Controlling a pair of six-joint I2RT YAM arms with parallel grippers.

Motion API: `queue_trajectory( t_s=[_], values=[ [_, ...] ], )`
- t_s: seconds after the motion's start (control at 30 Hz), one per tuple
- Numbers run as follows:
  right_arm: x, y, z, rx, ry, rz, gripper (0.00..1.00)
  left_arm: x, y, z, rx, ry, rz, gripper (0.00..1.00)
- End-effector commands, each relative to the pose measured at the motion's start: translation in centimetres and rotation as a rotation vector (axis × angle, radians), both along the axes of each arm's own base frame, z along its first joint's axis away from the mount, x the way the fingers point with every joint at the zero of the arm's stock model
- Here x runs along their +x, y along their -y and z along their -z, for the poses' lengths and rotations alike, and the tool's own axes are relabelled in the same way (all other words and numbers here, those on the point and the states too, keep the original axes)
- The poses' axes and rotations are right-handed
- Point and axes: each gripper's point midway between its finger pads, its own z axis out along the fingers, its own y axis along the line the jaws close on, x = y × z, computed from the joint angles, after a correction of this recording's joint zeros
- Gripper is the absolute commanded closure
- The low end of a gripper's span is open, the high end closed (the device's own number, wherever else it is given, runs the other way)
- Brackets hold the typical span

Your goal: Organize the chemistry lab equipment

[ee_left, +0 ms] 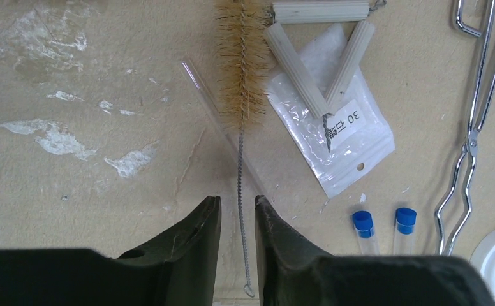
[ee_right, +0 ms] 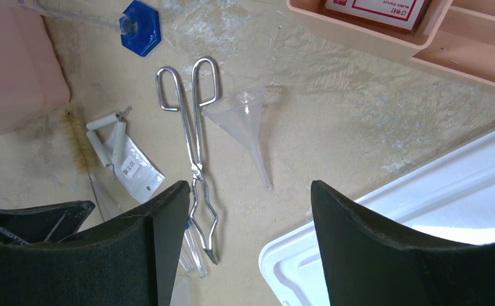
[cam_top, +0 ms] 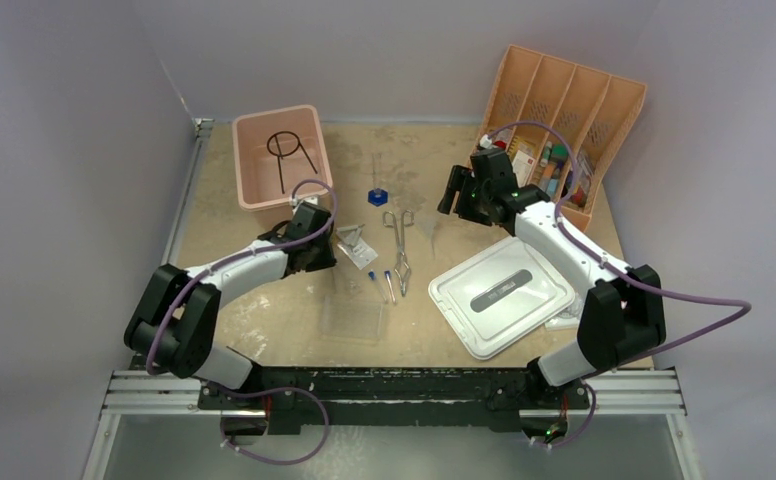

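Observation:
My left gripper (ee_left: 238,199) is low over the table, its jaws a little apart on either side of the twisted wire stem of a bristle brush (ee_left: 240,64), not touching it. Beside the brush lie a wire triangle (ee_left: 318,57) on a small plastic bag (ee_left: 334,137), two blue-capped tubes (ee_left: 363,224), and steel forceps (ee_left: 481,115). My right gripper (ee_right: 248,185) is open wide and empty above the forceps (ee_right: 197,146) and a clear funnel (ee_right: 248,121). The blue-based glass piece (cam_top: 377,195) stands behind them. The black wire ring (cam_top: 286,148) lies in the pink bin (cam_top: 254,195). The clear plastic tray (cam_top: 352,318) sits near the front.
A white lid (cam_top: 501,295) lies front right, under my right arm. An orange divided organizer (cam_top: 564,110) holding boxes and bottles stands at the back right. A thin glass rod (ee_left: 216,115) lies next to the brush.

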Motion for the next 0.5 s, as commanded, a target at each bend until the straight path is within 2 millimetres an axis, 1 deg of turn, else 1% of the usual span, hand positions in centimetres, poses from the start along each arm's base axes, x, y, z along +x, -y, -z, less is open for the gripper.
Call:
queue_trajectory(
  t_s=[0.0,0.23,0.37,0.47],
  values=[
    [0.5,0.1,-0.3,-0.006,0.016,0.023,0.29,1.2,0.3,-0.8,0.002,0.044,0.006,0.75],
    [0.9,-0.2,0.3,-0.010,0.000,0.013,0.29,0.6,0.2,1.5,0.037,-0.030,0.022,0.77],
    [0.9,-0.2,0.3,-0.014,0.001,0.012,0.29,0.7,0.8,2.1,0.021,-0.044,0.044,0.79],
    [0.9,-0.1,0.3,-0.019,0.003,0.013,0.29,0.9,1.3,2.4,0.009,-0.053,0.057,0.83]
  ],
)
